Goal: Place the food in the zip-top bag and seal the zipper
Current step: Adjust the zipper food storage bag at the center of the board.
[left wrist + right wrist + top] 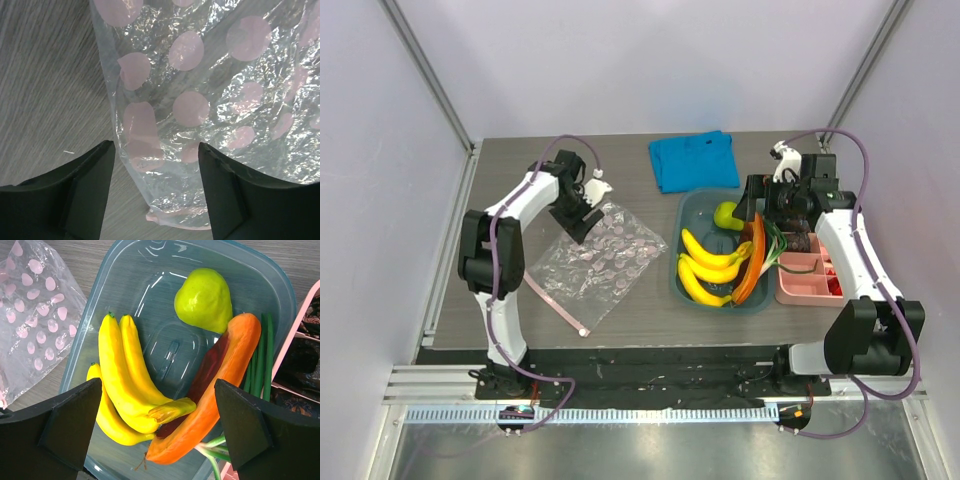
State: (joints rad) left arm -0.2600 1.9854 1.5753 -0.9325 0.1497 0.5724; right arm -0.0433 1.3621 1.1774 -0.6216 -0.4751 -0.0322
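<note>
The zip-top bag [598, 258] lies flat on the table at the left. Its pink zipper [552, 300] runs along the near-left edge and ends at a white slider [583, 331]. My left gripper [575, 222] is open at the bag's far corner. In the left wrist view the dotted bag [200, 100] lies between its fingers [156, 170]. The banana bunch [122, 370], carrot [220, 390], green pear [204, 300] and green onion [260, 360] lie in the teal tub [165, 285]. My right gripper [159, 405] is open and empty above them.
The teal tub [686, 212] stands right of the bag. A pink divided tray [798, 268] with dark and red pieces sits against its right side. A blue folded cloth [693, 160] lies at the back. The table's front edge is near the slider.
</note>
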